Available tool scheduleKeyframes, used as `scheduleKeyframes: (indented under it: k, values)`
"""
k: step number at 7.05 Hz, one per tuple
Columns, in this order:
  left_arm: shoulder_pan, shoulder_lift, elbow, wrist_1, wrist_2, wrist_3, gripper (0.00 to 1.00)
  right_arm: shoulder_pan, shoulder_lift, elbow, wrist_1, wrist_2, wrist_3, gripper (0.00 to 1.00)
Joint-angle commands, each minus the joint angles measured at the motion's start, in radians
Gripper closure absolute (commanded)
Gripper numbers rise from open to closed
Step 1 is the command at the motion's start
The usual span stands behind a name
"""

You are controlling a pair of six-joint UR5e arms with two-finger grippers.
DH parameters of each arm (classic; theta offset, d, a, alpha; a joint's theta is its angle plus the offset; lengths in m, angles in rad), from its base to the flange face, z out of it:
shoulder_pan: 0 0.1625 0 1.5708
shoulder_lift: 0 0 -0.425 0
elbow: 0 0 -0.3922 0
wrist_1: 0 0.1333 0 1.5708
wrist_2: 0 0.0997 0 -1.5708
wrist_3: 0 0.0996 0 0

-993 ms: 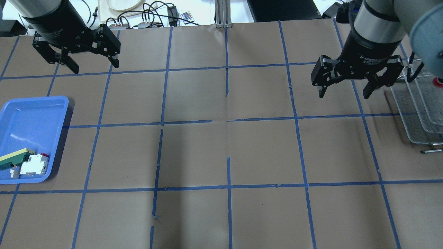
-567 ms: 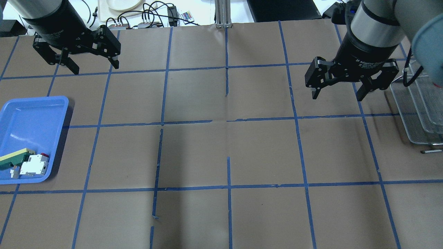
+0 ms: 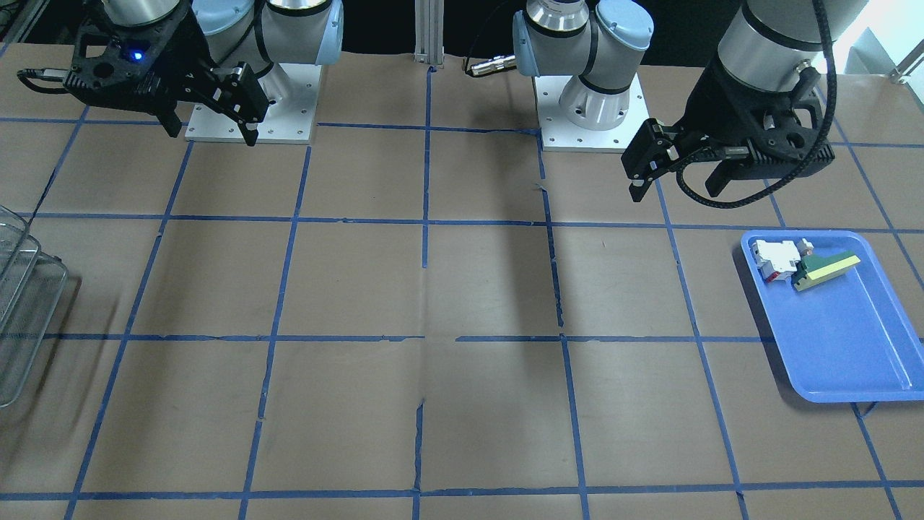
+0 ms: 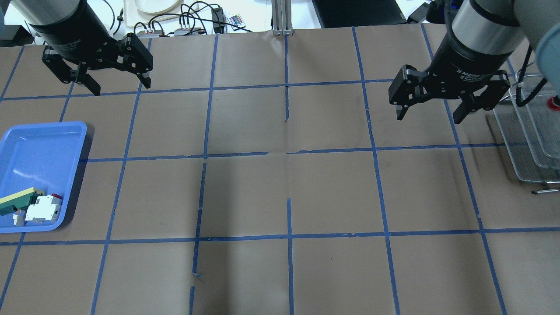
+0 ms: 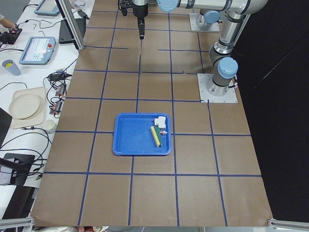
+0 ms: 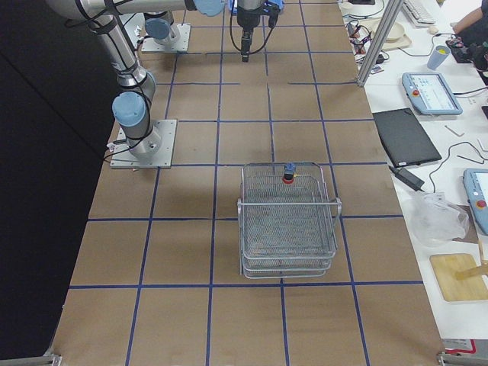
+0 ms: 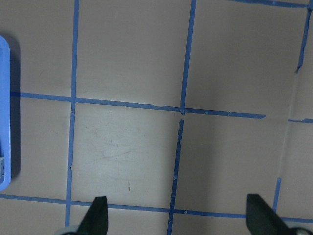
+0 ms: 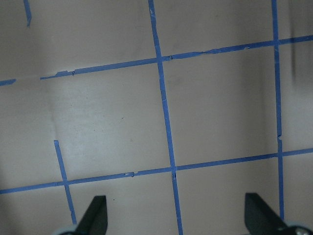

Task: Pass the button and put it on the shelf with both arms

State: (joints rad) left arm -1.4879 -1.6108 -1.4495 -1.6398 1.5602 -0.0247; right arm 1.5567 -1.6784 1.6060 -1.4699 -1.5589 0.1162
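The button (image 6: pixel 289 176), with its red cap, sits on the top tier of the wire-mesh shelf (image 6: pixel 288 229), at the end nearest the arms. Its cap shows at the overhead view's right edge (image 4: pixel 554 102), on the shelf (image 4: pixel 525 148). My right gripper (image 4: pixel 428 117) hangs open and empty above the table, left of the shelf; it also shows in the front view (image 3: pixel 213 135). My left gripper (image 4: pixel 120 86) is open and empty at the far left, beyond the blue tray. Both wrist views show wide-apart fingertips (image 7: pixel 98 218) (image 8: pixel 97 215) over the table.
The blue tray (image 4: pixel 39 144) at the left holds a white-and-red switch block (image 4: pixel 43 208) and a green-and-yellow wedge piece (image 4: pixel 17 200). Brown paper with blue tape lines covers the table. Cables and a plate lie beyond the far edge.
My right gripper has shifted a little to the left, away from the shelf, staying open and empty. The left gripper has hardly moved.
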Motion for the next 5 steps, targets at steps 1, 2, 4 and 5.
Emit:
scheduleKeyframes:
  k: [1,2,4,5]
  values:
    - [0.0,0.0,0.001,0.0,0.0,-0.001,0.0,0.0,-0.001,0.002,0.0,-0.004,-0.001,0.0]
    - [0.0,0.0,0.001,0.0,0.0,0.0,0.0,0.002,-0.001,0.003,0.0,-0.003,-0.001,0.0]
    - [0.0,0.0,0.0,0.0,0.0,-0.001,0.0,0.003,-0.004,0.008,0.003,-0.003,0.0,0.0]
    - [0.0,0.0,0.0,0.0,0.0,0.0,0.0,0.003,-0.004,0.008,0.003,-0.003,0.0,0.0]
